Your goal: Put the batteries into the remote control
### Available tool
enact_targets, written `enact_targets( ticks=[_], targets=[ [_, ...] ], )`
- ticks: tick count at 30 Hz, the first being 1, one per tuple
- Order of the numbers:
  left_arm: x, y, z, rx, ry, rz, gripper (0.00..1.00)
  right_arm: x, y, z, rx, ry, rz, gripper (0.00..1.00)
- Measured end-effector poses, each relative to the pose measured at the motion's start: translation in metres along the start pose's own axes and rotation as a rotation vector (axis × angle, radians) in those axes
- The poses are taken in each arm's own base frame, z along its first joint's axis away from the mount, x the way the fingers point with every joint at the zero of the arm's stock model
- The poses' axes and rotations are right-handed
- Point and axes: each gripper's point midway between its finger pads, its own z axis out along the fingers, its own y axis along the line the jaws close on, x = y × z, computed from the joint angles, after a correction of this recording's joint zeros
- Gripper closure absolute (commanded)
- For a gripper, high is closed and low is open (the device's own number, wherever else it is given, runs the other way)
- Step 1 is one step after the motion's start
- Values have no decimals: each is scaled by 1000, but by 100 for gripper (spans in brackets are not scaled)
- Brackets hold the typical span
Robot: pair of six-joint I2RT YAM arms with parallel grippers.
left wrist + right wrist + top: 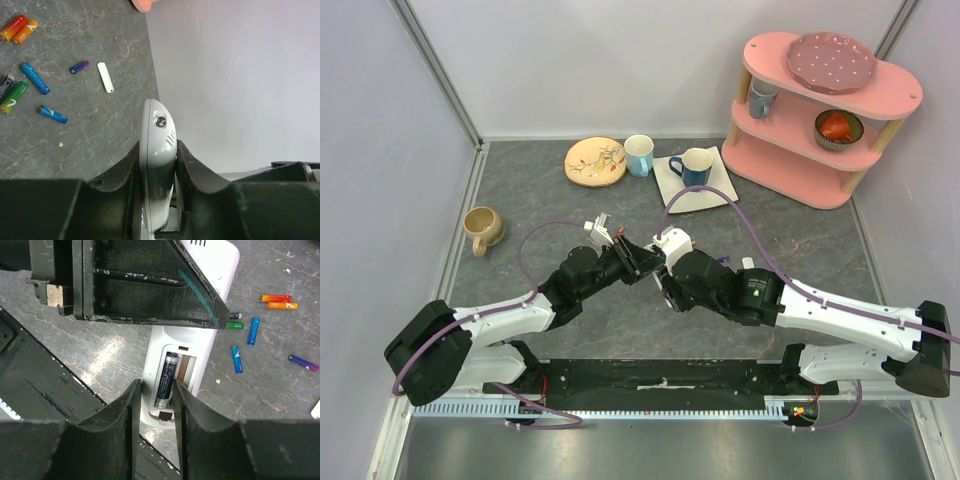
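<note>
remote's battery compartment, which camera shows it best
Right wrist: it looks straight into the open battery compartment, with one dark battery lying in it. Left wrist shows only the remote control from outside, clamped in the left gripper. Top external shows nothing of it.

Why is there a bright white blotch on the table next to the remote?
Right wrist view: that blotch is light bouncing off the smooth table beside the remote; the battery inside it looks sharp. Left wrist view: no such glare, and the loose batteries look crisp and colourful. Top view: soft, even light with no bright spot.
</note>
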Motion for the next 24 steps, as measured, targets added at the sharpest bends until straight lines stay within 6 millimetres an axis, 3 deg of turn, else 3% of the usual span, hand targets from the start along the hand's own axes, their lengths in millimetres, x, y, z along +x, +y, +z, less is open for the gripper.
enact_targets(
  ticks=[8,16,24],
  targets=[
    [0,3,0,-10,0,-1,98,1,0,1,7,3,7,65],
    [0,2,-1,-7,-3,-1,98,1,4,1,-1,0,15,38],
    [-4,-2,0,8,-24,-3,98,-6,8,-5,-12,-20,37,28]
  ],
)
